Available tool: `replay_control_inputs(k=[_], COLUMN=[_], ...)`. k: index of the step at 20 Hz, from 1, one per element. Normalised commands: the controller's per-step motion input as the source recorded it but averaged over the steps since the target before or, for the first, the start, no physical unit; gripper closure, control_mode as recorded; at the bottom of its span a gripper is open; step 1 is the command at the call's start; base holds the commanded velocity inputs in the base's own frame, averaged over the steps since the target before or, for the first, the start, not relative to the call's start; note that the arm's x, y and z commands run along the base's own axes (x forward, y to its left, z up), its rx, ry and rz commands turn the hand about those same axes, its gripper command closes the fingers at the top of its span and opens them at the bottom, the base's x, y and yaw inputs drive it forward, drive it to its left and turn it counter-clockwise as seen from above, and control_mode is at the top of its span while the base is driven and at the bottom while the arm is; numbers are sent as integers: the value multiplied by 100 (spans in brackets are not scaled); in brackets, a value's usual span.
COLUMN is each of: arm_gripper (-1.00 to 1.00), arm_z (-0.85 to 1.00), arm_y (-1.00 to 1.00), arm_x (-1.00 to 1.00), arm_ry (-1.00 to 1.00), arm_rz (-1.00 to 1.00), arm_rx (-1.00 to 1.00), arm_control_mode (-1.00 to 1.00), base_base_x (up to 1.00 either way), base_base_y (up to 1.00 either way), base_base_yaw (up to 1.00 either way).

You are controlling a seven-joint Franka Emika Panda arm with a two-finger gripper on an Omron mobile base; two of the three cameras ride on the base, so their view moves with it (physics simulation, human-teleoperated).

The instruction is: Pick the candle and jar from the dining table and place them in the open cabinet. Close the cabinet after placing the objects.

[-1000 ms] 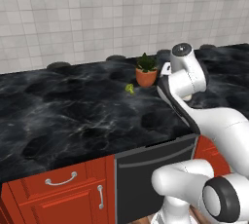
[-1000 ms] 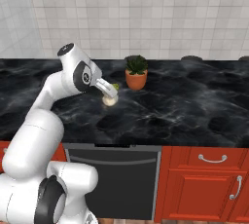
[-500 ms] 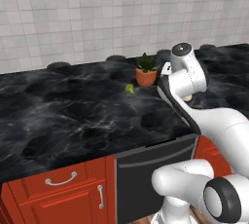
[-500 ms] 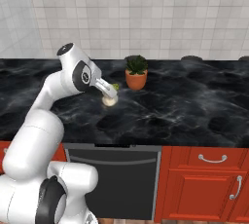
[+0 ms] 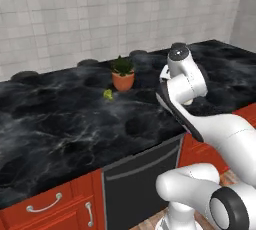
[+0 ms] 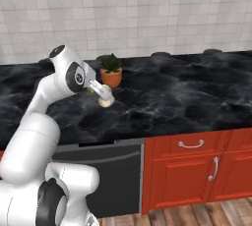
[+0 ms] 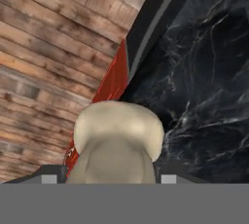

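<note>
Right base view: gripper (image 6: 105, 97) closed around the candle (image 6: 105, 101), held above the dining table (image 6: 187, 95), at 5 o'clock from the terracotta plant pot (image 6: 111, 77). Candle's long axis slants, bulbous end lowest. Left base view: arm hides the candle; broccoli (image 5: 108, 94) lies at 8 o'clock from the pot. Hand view: candle (image 7: 119, 142) over wooden floor (image 7: 44, 62) and counter edge.

Even, bright rendered light, soft dark blotches on the marble, slightly blurry.
</note>
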Motion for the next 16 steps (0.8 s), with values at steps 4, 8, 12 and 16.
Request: replay_control_inputs(k=[4, 8, 12, 16], arm_gripper=[100, 100, 100, 100], arm_z=[0, 0, 0, 0], arm_y=[0, 0, 0, 0], arm_x=[0, 0, 0, 0], arm_ry=[0, 0, 0, 0], arm_rz=[0, 0, 0, 0], arm_rx=[0, 0, 0, 0], arm_control_mode=[100, 100, 100, 100], base_base_x=[-4, -3, 0, 0], base_base_y=[-12, -8, -20, -19], base_base_yaw=[-55, -58, -57, -58])
